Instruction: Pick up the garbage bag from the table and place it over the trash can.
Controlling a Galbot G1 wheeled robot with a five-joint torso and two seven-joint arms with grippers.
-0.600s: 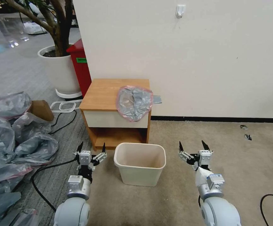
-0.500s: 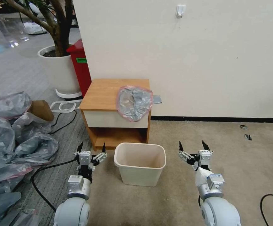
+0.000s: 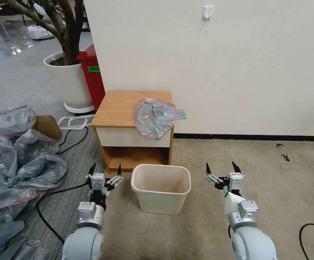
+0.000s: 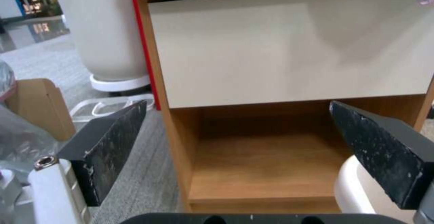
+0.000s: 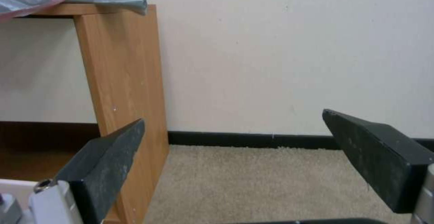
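The left gripper (image 3: 105,169) hangs low over the carpet with its two black fingers (image 4: 106,146) spread wide and nothing between them. Just to its right stands the trash can (image 3: 161,188), beige and open-topped, on the floor. Straight ahead of this gripper is the table (image 3: 122,105), its cream drawer front and shelf gap facing the fingers in the left wrist view.

The right gripper (image 3: 220,168) hangs at about the same height on the other side of the trash can, its fingers (image 5: 377,153) also wide apart and holding nothing. Ahead of it and to its left is the table's right side panel, with the wall and black skirting beyond.

The garbage bag (image 3: 153,116) lies crumpled on the table's right front corner, above and beyond both grippers, between them. Its pink-banded rim droops over the drawer front, and a grey end sticks out past the table's right edge. Neither gripper touches it.
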